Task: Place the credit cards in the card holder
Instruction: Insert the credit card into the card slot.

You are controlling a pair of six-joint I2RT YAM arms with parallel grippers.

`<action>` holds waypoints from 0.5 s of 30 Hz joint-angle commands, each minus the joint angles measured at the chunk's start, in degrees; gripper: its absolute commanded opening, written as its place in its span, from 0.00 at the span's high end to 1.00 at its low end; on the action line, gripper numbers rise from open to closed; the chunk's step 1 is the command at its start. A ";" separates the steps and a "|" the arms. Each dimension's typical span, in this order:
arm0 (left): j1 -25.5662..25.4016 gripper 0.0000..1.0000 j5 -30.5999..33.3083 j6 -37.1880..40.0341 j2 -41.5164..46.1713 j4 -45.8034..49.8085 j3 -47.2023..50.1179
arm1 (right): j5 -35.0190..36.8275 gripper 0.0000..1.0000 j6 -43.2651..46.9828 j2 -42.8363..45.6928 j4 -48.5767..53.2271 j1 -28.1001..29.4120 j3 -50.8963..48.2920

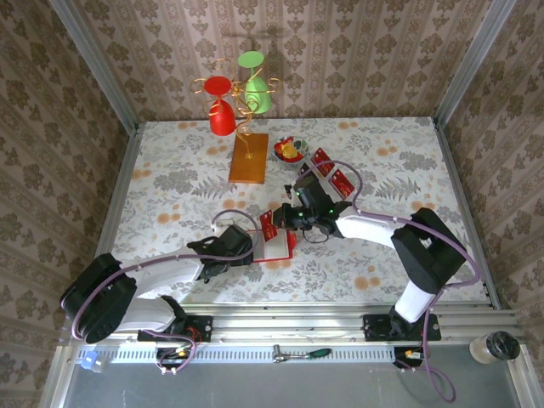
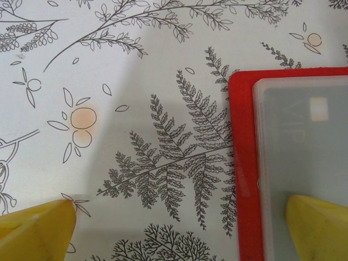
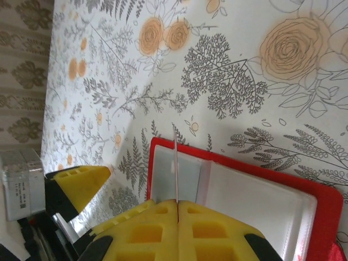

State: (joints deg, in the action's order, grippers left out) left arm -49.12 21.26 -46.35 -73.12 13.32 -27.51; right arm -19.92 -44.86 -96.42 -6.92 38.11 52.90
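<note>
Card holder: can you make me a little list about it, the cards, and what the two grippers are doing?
holder: lying open on the table, pale inside facing up
pocketed card: VIP card under the holder's clear pocket
left gripper: open, one finger over the holder, the other over the table
right gripper: shut on the held card
held card: seen edge-on, above the open holder
spare cards: on the table, farther back on the right
</note>
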 commanded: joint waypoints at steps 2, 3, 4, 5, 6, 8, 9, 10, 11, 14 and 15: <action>-0.44 0.00 1.86 -1.48 0.00 3.06 1.05 | 1.74 1.00 -4.64 1.06 -8.43 0.47 -5.55; -0.44 0.00 2.01 -1.54 0.08 3.13 1.05 | 2.10 1.00 -5.43 0.95 -10.70 0.48 -6.76; -0.46 0.00 2.03 -1.55 0.17 3.27 1.05 | 2.33 1.00 -6.43 0.85 -12.61 0.64 -7.61; -0.46 0.00 2.12 -1.56 0.25 3.29 1.12 | 2.60 1.00 -7.01 0.75 -14.19 0.78 -8.44; -0.53 0.00 2.12 -1.63 0.25 3.26 1.13 | 2.98 1.00 -7.33 0.71 -15.74 0.99 -9.18; -0.52 0.00 2.13 -1.77 0.26 3.25 1.23 | 3.84 1.00 -7.91 0.47 -17.78 1.50 -10.28; -0.60 0.00 2.21 -1.86 0.26 3.26 1.34 | 4.20 1.00 -8.27 0.38 -19.09 1.74 -10.80; -0.68 0.00 2.25 -1.90 0.26 3.20 1.32 | 4.64 1.00 -8.71 0.29 -20.34 1.93 -11.51; -0.64 0.00 2.30 -2.02 0.18 3.20 1.40 | 5.08 1.00 -9.03 0.16 -21.66 2.19 -12.10; -0.81 0.00 2.39 -2.17 0.17 3.25 1.32 | 6.32 1.00 -9.93 -0.08 -25.07 2.71 -13.78; -0.91 0.00 2.47 -2.29 0.17 3.37 1.32 | 6.67 1.00 -10.02 -0.28 -25.85 2.77 -14.17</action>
State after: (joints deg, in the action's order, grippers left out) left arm -49.54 21.96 -47.66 -73.12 13.47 -27.35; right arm -16.27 -53.04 -96.16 -26.85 40.42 40.14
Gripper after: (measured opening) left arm 0.999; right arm 0.044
